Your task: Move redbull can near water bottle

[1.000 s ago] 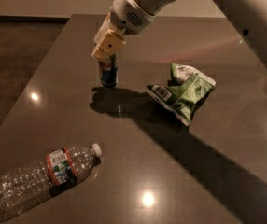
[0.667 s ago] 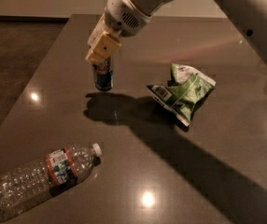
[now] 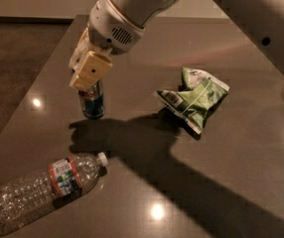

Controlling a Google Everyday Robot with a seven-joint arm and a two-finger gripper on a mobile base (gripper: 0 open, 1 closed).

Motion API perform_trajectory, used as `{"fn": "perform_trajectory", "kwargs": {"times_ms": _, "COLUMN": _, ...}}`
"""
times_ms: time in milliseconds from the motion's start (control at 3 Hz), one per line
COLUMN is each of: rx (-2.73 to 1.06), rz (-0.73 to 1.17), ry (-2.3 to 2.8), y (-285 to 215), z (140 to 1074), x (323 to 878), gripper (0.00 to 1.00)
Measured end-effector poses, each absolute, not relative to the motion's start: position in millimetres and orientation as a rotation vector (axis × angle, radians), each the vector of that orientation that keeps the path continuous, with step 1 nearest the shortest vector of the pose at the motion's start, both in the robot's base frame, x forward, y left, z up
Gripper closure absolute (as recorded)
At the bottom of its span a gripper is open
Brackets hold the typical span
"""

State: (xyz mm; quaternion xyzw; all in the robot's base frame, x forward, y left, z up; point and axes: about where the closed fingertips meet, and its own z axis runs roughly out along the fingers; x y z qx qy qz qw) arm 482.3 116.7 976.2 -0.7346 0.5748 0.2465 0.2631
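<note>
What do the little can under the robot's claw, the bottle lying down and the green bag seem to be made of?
The redbull can, its top clamped by the gripper, is likely metal, given its glossy blue-silver sheen. The water bottle is clear ribbed plastic, see-through, with a white cap. The snack bag is probably thin plastic film, crinkled and shiny.

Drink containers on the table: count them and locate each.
2. The redbull can is upright left of centre, its top gripped by the pincer. The water bottle lies on its side at the near left corner. None appears hidden.
</note>
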Motion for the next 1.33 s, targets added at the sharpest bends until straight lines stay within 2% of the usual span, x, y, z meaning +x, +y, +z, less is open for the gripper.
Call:
{"fn": "perform_trajectory", "kwargs": {"times_ms": 1000, "rx": -2.156, "rz": 0.751, "ry": 1.444, "y": 151, "z": 947, "x": 436, "gripper": 1.0}}
{"fn": "perform_trajectory", "kwargs": {"times_ms": 1333, "rx": -2.18, "rz": 0.743, "ry": 1.423, "y": 155, "z": 942, "x": 426, "gripper": 0.87}}
